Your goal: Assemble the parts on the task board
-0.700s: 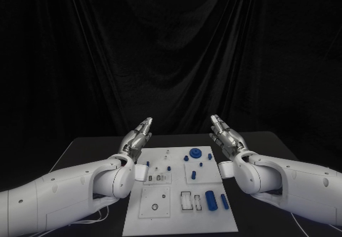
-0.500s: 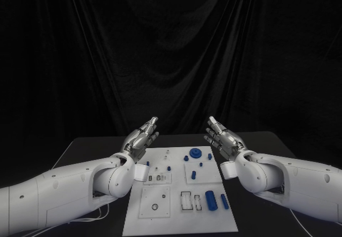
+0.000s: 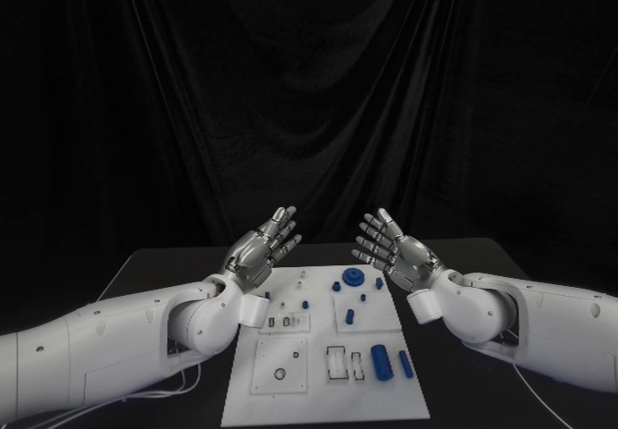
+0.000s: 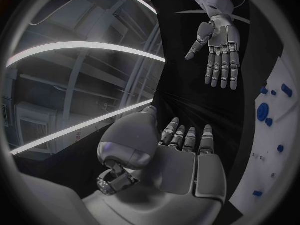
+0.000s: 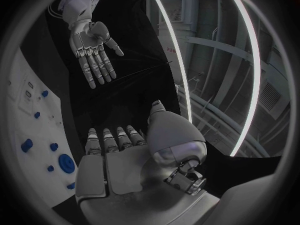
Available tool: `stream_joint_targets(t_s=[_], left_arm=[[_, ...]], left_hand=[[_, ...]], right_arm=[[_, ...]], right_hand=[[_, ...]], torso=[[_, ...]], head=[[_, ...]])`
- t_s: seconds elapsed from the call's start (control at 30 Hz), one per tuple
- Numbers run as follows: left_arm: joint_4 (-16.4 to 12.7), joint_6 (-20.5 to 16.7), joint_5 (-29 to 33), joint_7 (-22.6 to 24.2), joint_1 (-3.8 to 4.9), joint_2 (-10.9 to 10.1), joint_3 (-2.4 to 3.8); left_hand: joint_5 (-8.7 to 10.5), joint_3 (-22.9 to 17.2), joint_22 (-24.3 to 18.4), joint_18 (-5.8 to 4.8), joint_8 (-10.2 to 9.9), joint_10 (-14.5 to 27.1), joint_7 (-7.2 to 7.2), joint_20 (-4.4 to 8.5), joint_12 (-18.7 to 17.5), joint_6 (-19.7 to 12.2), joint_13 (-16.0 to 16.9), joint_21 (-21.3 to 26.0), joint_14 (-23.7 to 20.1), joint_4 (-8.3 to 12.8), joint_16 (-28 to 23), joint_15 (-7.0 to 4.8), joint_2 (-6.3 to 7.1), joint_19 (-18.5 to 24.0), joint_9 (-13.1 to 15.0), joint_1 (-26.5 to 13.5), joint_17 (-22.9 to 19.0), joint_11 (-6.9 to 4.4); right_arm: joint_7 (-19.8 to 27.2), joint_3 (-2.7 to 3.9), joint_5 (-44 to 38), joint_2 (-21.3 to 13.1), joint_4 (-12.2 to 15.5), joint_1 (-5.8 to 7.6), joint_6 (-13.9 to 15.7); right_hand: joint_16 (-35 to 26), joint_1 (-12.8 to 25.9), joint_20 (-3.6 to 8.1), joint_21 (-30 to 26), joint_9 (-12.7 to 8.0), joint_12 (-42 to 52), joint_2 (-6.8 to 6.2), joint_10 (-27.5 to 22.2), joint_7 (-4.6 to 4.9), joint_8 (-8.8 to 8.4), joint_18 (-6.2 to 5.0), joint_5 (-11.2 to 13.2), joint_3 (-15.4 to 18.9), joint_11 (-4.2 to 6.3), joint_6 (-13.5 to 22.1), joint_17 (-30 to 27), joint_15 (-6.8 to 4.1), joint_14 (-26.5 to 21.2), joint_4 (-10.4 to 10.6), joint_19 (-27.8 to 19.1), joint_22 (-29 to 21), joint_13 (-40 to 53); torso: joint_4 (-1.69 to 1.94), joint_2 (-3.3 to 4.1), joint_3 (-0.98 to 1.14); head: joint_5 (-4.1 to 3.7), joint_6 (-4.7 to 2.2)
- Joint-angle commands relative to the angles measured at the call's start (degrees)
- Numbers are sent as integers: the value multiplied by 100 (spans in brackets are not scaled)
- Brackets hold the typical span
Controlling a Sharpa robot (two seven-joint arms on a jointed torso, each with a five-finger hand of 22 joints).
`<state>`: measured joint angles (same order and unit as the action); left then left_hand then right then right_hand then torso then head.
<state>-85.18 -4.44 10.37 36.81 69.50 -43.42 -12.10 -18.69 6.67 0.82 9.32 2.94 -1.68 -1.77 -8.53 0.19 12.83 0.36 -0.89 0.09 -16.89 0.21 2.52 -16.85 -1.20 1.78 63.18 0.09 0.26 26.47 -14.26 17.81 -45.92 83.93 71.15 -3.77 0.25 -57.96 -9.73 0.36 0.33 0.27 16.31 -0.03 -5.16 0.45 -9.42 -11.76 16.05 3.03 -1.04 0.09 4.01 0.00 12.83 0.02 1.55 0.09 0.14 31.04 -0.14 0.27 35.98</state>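
The white task board (image 3: 322, 393) lies on the black table between my arms. Blue parts lie on it: a round knob (image 3: 353, 273) at the far end, small pegs (image 3: 349, 315) in the middle, two long cylinders (image 3: 382, 361) nearer me. My left hand (image 3: 264, 239) and right hand (image 3: 394, 249) hover raised above the board's far end, fingers straight and spread, palms turned toward each other, holding nothing. The left wrist view shows the right hand (image 4: 219, 45) spread, with the board (image 4: 275, 150) beside it. The right wrist view shows the left hand (image 5: 92, 47) spread, beside the board (image 5: 28, 115).
The black table (image 3: 154, 268) extends on both sides of the board, with a dark curtain behind it. A thin cable (image 3: 180, 386) trails on the table near my left arm.
Both hands have turned their palms more toward me and their fingers more inward. The right hand moved a little inward. The board and parts have not moved.
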Motion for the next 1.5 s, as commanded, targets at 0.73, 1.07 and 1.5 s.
stream_joint_targets(t_s=[0.73,1.07,1.5], left_arm=[[46,983,-985,883,45,-863,7],[-352,610,-1066,1276,302,-1275,12],[-885,360,-743,1442,525,-1628,58]], left_hand=[[-1123,-630,570,-34,66,-2491,1,-801,1596,688,514,-1212,2493,27,1544,921,167,-1982,85,1027,893,1172],[-1355,-820,471,54,121,-2009,-107,-711,1505,998,374,-1085,1745,160,1187,738,236,-1806,117,1294,621,1057],[-1334,-943,307,-19,141,-1758,-197,-660,1537,1186,351,-754,1582,162,1168,758,256,-1245,141,1289,578,1049]], right_arm=[[-657,7,-445,-476,-159,521,-1064],[-615,7,-1866,-773,102,884,-15],[-1644,7,-5035,-535,68,1592,742]], right_hand=[[1546,-1527,-709,975,241,2395,-154,684,646,1144,203,-1323,-305,-1196,-1060,485,701,1867,-1086,2426,220,344],[3210,-2456,-375,2287,403,4006,-286,1894,1297,2103,-103,-1714,-845,-1294,-2767,980,407,4312,-1987,5037,702,460],[4872,-2371,138,4638,367,3796,-614,3408,1326,1765,-106,-1558,-912,-1099,-3690,1505,-162,6051,-2083,5826,2197,375]], torso=[[93,514,34],[151,786,18],[287,1254,-60]], head=[[68,938],[97,1103],[71,1004]])
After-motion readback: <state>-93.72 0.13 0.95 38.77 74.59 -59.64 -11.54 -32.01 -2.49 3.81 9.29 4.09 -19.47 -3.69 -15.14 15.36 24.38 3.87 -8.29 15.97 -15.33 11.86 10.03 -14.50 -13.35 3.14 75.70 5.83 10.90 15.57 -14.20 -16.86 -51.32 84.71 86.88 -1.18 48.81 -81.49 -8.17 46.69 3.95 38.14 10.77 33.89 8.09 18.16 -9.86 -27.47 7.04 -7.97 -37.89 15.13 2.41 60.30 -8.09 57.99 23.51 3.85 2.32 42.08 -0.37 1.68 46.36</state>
